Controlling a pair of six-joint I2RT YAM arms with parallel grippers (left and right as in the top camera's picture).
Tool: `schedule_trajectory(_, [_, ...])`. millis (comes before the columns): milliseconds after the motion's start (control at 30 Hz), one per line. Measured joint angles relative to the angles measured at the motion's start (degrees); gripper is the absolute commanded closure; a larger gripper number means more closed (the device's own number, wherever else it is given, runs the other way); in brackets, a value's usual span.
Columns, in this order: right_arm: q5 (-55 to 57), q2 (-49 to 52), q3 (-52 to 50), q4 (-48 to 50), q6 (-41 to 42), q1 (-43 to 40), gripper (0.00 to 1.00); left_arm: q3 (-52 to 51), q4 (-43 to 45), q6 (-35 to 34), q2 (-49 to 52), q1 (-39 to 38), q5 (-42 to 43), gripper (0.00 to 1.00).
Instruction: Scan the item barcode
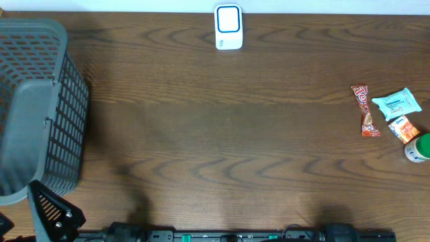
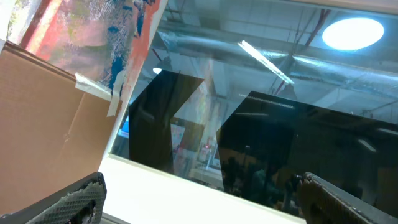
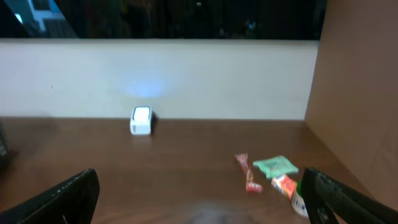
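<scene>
Four small items lie clustered near the right edge of the wooden worktop [image 1: 201, 134], well apart from both of the robot's tools: a red candy wrapper [image 1: 365, 111], a teal packet [image 1: 396, 103] just beside it toward the edge, an orange packet [image 1: 404, 129] on the near side of the teal one, and a green-topped white container [image 1: 418, 148] closest to the right edge. White with a blue-framed face, the scanner [image 1: 228, 27] stands at the middle of the far edge, well apart from the items. Along the left edge sits a grey mesh basket [image 1: 40, 107], its rim reaching past the worktop's side. Seen from its wrist camera, the right tool [image 3: 202, 186] has its two dark fingers [image 3: 74, 196] spread wide apart with nothing between them; it faces across the worktop toward the far edge, with the scanner ahead to the left and the four items ahead to the right. On the other arm, the left tool [image 2: 200, 186] also has its fingers [image 2: 84, 199] wide apart and empty, and its camera is tilted upward at a dark window [image 2: 280, 143], a paint-smeared cardboard panel [image 2: 50, 112] and a round ceiling lamp [image 2: 353, 32].
</scene>
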Motion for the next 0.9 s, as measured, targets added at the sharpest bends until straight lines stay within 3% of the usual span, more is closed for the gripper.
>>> schedule_trajectory(200, [0.04, -6.84, -15.26, 8.76, -0.61, -0.2, 0.01, 0.0, -0.02, 0.0, 0.0, 0.0, -0.02, 0.02])
schedule_trajectory(667, [0.0, -17.73, -52.87, 45.03, -0.83, -0.2, 0.01, 0.0, 0.0, 0.0, 0.0, 0.0, -0.02, 0.02])
schedule_trajectory(900, [-1.33, -18.43, -68.89, 63.65, -0.85, -0.2, 0.01, -0.02, -0.02, 0.0, 0.0, 0.0, -0.02, 0.02])
